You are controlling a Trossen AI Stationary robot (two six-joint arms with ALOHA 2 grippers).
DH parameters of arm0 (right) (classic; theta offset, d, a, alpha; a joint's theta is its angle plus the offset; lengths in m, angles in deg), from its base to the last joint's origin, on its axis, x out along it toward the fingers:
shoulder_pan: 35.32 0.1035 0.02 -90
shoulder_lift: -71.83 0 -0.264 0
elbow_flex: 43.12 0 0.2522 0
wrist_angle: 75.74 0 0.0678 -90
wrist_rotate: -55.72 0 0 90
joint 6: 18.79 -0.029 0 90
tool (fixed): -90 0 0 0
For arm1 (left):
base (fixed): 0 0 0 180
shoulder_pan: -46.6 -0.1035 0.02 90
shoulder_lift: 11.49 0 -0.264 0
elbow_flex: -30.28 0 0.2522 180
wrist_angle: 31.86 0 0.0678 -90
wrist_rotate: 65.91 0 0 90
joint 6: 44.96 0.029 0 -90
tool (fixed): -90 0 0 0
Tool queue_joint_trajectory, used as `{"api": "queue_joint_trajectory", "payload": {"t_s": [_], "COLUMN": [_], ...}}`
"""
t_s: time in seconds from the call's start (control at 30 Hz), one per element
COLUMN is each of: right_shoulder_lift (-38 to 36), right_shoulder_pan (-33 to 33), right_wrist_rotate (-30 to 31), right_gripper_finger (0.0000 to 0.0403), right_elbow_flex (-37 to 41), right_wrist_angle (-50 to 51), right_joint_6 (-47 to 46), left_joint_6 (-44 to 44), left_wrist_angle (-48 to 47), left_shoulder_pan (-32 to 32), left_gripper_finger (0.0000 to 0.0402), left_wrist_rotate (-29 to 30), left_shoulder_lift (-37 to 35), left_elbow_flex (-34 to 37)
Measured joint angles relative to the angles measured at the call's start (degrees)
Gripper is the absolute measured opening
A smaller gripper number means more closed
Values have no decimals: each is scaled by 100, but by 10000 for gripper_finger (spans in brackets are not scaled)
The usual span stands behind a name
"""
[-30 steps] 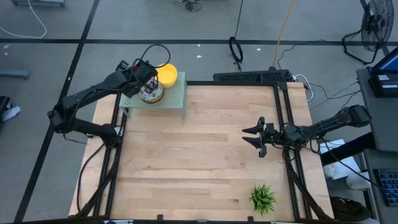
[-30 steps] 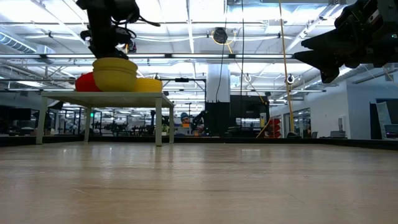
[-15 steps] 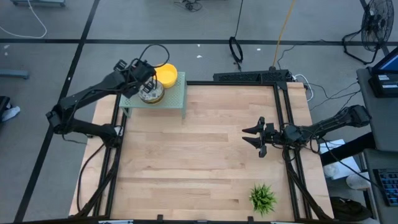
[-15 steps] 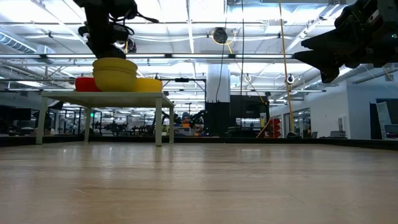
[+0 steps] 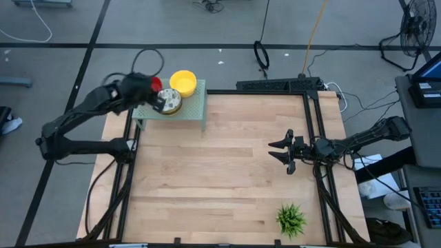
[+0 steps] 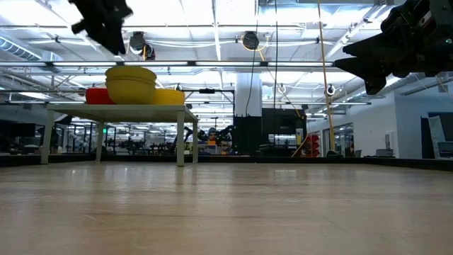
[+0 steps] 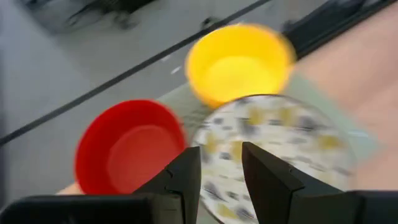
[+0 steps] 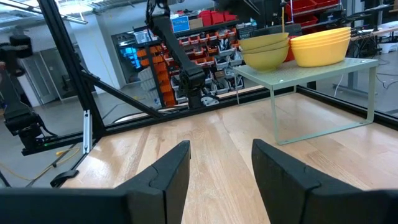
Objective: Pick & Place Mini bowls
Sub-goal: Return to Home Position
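On a pale green stand at the table's far left sit the mini bowls: a red one, a yellow one, and one with a white speckled inside topping a yellow-sided stack. My left gripper is open and empty. It hovers above and to the left of that stack, with the speckled bowl showing beyond its fingers. My right gripper waits open and empty above the table's right side.
A small green plant stands near the table's near right corner. Black frame rails run along the table's edges. The bare wooden top stretches between the stand and the right arm.
My left gripper has risen from just over the speckled bowl and moved slightly toward the table's near side, turning as it went. The red bowl it had covered in the high view now shows. The bowls have stayed where they were.
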Motion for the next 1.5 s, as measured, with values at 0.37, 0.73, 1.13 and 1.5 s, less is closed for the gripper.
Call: {"api": "queue_joint_trajectory", "payload": {"t_s": [0.37,0.73,1.13,1.5], "right_shoulder_lift": [0,0,2,0], "right_shoulder_pan": [-1,0,-2,0], "right_wrist_rotate": [0,0,0,0], "right_gripper_finger": [161,160,161,162], "right_elbow_flex": [-1,0,-2,0], "right_wrist_angle": [0,1,0,0], "right_joint_6": [0,0,0,0], "left_joint_6": [-632,-634,-440,-403], "left_wrist_angle": [361,2910,5857,7501], "left_shoulder_pan": [2261,4111,5137,5678], "left_gripper_finger": [122,122,122,122], "left_wrist_rotate": [-160,-167,-156,639], "left_shoulder_lift": [-1455,-2005,-1758,-1763], "left_elbow_flex": [248,2088,4029,5381]}}
